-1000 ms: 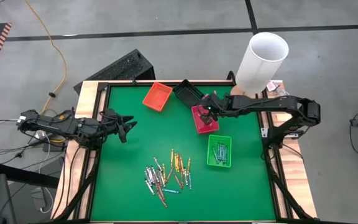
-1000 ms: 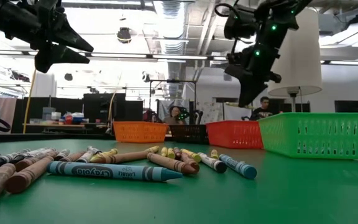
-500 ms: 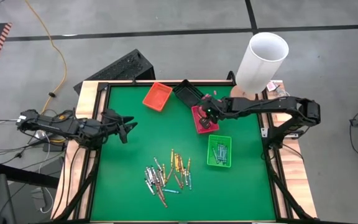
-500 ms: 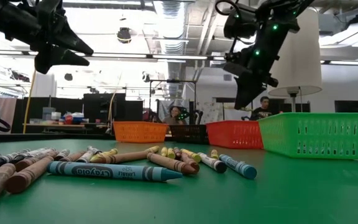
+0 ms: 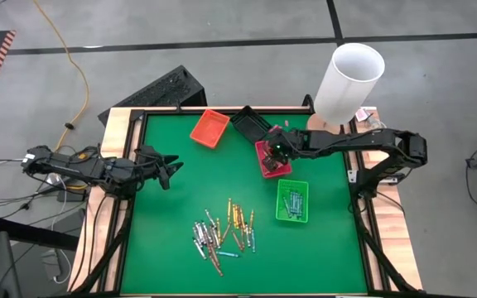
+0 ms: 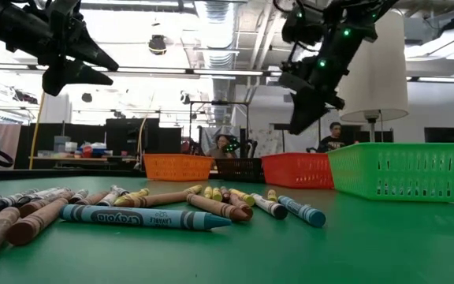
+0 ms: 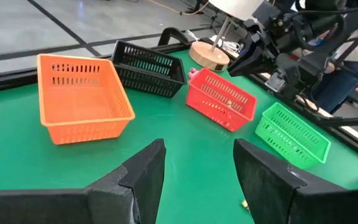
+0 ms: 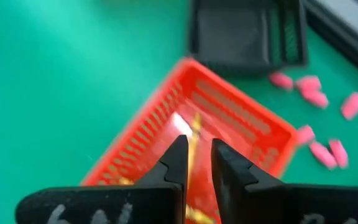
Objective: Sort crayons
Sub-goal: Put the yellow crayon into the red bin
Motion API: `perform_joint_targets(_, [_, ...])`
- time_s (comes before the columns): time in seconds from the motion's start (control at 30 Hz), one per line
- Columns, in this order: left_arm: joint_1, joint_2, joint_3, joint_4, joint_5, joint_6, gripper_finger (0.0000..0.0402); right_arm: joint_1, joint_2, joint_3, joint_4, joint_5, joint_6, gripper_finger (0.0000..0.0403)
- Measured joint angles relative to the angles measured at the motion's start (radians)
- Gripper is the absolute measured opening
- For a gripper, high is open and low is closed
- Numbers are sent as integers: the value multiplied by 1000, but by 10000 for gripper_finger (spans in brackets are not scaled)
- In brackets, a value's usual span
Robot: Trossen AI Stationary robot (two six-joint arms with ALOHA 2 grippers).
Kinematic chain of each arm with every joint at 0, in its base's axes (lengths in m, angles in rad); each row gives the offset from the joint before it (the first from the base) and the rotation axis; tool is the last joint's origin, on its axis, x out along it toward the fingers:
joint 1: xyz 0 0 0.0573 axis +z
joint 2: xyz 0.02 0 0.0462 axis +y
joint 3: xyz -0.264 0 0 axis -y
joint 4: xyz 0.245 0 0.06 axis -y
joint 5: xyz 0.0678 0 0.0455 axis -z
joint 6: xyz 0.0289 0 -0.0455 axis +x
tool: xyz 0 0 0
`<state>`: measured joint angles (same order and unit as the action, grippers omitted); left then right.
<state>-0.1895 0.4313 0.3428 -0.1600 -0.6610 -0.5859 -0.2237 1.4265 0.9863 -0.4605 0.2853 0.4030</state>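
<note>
A loose heap of crayons [image 5: 222, 230] [image 6: 144, 214] lies flat on the green mat near the front middle. More crayons lie in the green basket [image 5: 292, 201]. My right gripper [image 5: 272, 151] [image 8: 196, 144] hangs above the red basket [image 5: 277, 169] [image 8: 247, 118], pointing down at a slant. Its fingers stand a narrow gap apart with nothing between them. A yellow crayon [image 8: 194, 127] lies in the red basket below them. My left gripper [image 5: 175, 170] [image 7: 197, 149] waits open, raised over the mat's left side.
An orange basket [image 5: 209, 127] and a black basket [image 5: 249, 122] stand at the far edge, left of the red one. A white lamp shade [image 5: 350, 79] rises at the far right corner. Tiny pink bits [image 8: 316, 93] lie beside the red basket. Bare mat lies between the heap and the baskets.
My right gripper has tipped above the red basket, and its fingertips have swung a little toward the table's left.
</note>
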Motion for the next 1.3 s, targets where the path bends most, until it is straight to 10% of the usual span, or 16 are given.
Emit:
perform_joint_targets(0.37, [0,0,0,50,75,26,180,133,1,0,357,-78,-124,66])
perform_joint_targets(1.3, [0,1,0,35,47,49,180,444,199,78,227,-149,-502,65])
